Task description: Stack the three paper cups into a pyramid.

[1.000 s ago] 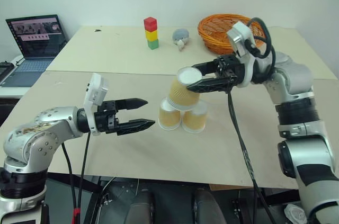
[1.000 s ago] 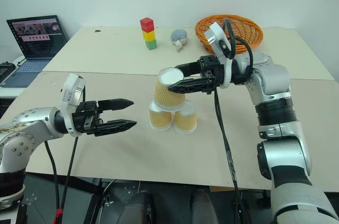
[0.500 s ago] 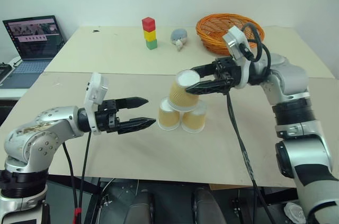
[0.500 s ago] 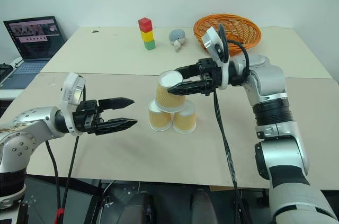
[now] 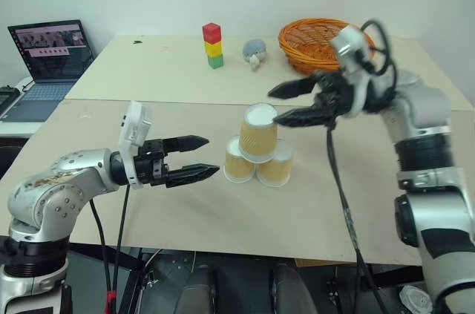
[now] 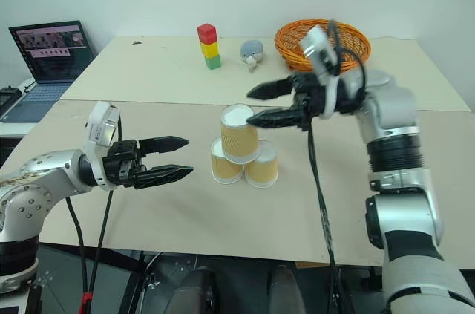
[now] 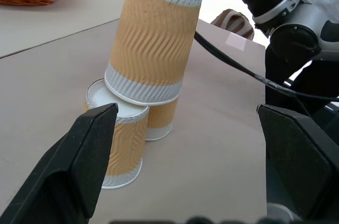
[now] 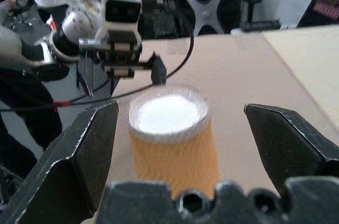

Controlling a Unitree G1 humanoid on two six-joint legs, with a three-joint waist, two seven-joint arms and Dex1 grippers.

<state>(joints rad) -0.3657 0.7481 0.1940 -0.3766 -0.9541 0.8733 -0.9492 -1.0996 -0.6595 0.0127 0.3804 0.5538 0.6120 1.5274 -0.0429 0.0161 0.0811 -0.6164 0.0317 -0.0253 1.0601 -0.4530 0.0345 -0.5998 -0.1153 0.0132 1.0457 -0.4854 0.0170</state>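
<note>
Resting upside down on the two lower cups, the top cup (image 5: 259,131) sits astride their white bases, so the pyramid (image 6: 240,151) stands complete near the middle of the counter (image 5: 185,210). The left base cup (image 5: 238,160) and the right base cup (image 5: 275,165) touch side by side beneath it.

My right fingers (image 5: 297,102) are spread wide and hold nothing, hanging just beside the top cup's rim on its right and a little above it. My left fingers (image 5: 194,157) are also released and empty, pointing level at the pyramid from its left, near but apart from it.

I judge the step in hand to be the letting-go after placing the last cup. Next I should draw the right arm clear without brushing the top cup, which looks easy to tip.

Beyond the pyramid, on the farther tan counter, stand a red-yellow-green block tower (image 5: 213,46), a small grey toy (image 5: 253,51) and an orange basket (image 5: 312,43). A laptop (image 5: 50,58) sits far to the pyramid's left, before a plain white wall.
</note>
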